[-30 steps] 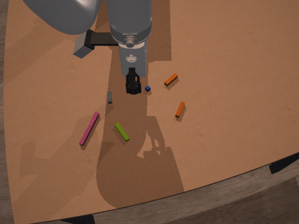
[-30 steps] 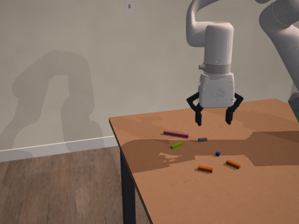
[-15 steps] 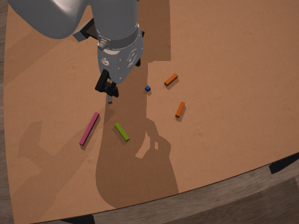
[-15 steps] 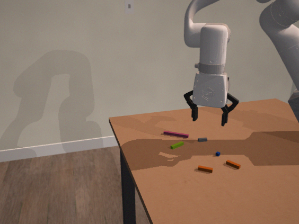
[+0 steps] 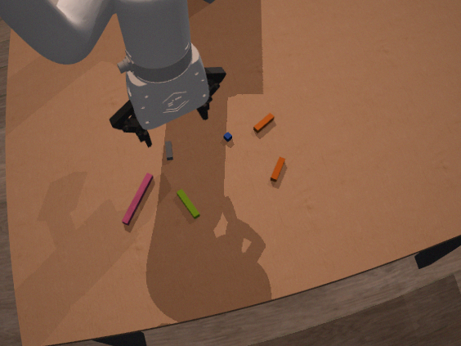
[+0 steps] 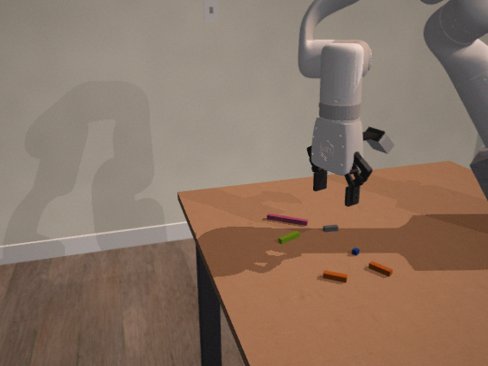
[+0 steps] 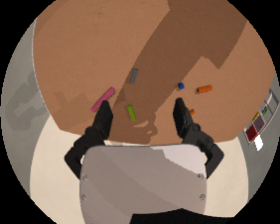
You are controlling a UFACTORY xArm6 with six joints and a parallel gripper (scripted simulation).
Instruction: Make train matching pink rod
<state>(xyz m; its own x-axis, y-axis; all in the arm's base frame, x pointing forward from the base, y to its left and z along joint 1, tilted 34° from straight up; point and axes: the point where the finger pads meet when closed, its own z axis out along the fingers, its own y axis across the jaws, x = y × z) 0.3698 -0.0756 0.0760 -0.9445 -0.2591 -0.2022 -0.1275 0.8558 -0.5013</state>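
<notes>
A plain room of unclear kind: wooden floor (image 6: 108,312), pale wall (image 6: 242,87), white skirting board (image 6: 108,235).

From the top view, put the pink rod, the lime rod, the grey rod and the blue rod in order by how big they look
Largest to smallest, as they look there:
1. pink rod
2. lime rod
3. grey rod
4. blue rod
</notes>
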